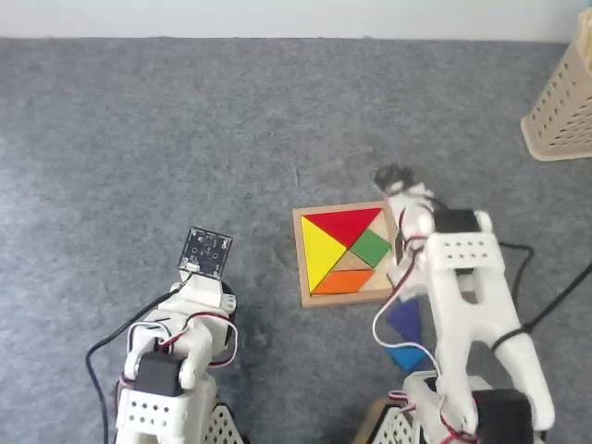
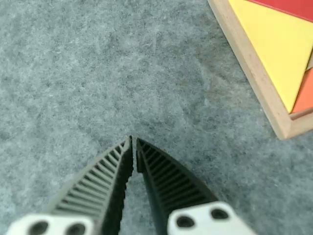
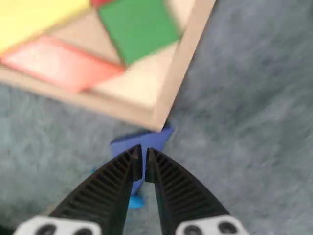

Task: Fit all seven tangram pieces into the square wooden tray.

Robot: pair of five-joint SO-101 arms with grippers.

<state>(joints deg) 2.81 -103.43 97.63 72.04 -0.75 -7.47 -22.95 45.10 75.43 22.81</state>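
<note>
The square wooden tray lies mid-table holding a red triangle, a yellow triangle, a green square and an orange parallelogram. A dark blue piece and a light blue piece lie on the carpet just off the tray's near right corner. My right gripper is shut, hovering over the dark blue piece beside the tray's corner. My left gripper is shut over bare carpet, left of the tray.
A perforated beige basket stands at the far right edge. The right arm leans over the tray's right side. The left arm sits at the near left. Grey carpet covers the table.
</note>
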